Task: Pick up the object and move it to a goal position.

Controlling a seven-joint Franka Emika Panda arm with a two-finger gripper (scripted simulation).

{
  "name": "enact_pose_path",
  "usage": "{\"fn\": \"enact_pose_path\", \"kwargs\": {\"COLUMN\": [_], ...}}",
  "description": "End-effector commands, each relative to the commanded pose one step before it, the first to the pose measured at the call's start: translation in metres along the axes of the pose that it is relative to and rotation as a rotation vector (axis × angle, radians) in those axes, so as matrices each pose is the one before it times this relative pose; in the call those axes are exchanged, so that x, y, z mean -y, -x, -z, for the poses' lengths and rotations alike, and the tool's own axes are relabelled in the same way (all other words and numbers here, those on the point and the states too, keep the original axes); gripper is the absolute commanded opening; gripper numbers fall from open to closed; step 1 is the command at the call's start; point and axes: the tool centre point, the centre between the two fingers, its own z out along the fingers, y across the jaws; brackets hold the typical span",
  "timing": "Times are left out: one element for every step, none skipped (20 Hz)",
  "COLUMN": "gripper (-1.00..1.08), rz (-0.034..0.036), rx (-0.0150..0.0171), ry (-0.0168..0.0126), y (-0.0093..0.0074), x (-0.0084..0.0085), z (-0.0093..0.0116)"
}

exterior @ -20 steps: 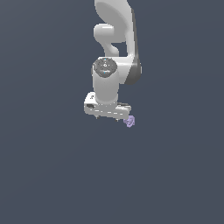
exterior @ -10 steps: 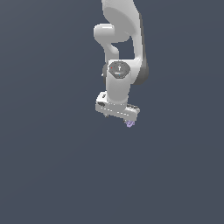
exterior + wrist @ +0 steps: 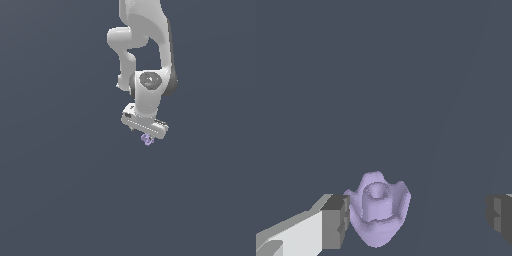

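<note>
The object (image 3: 377,207) is a small lavender lumpy blob with a round socket in its top, lying on the dark grey floor. In the wrist view it sits between my fingers, close against one dark pad (image 3: 336,221) and far from the other pad (image 3: 500,216). I cannot tell whether the near pad touches it. My gripper (image 3: 417,220) is open. In the exterior view the white hand (image 3: 145,122) hangs right above the object (image 3: 147,140), and the gripper (image 3: 146,135) fingers are mostly hidden behind the hand.
A flat, dark grey floor (image 3: 60,200) fills both views. The white arm (image 3: 145,30) comes down from the upper edge of the exterior view.
The hand has shifted toward the exterior view's right and turned, so it now stands over the object instead of beside it. The object has stayed where it was.
</note>
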Motion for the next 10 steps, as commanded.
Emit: {"fn": "enact_pose_path", "kwargs": {"gripper": [1.00,1.00,1.00,1.00,1.00,1.00,1.00,1.00,1.00,1.00], "rz": [-0.04758,-0.01746,-0.01651,-0.01559,-0.01466,-0.01373,-0.01277,-0.01185,-0.01090,-0.00995], "rx": [-0.00392,-0.00132,-0.00122,-0.00113,-0.00104,-0.00095,-0.00087,-0.00079,-0.00072,-0.00064], "ry": [-0.00381,-0.00142,-0.00136,-0.00130,-0.00124,-0.00117,-0.00110,-0.00103,-0.00096,-0.00088], "y": [0.01083,0.00420,0.00402,0.00383,0.00363,0.00342,0.00321,0.00298,0.00276,0.00253], "x": [0.00663,0.00216,0.00192,0.00169,0.00148,0.00129,0.00113,0.00097,0.00084,0.00072], "z": [-0.00486,-0.00178,-0.00167,-0.00156,-0.00145,-0.00134,-0.00124,-0.00114,-0.00104,-0.00094]}}
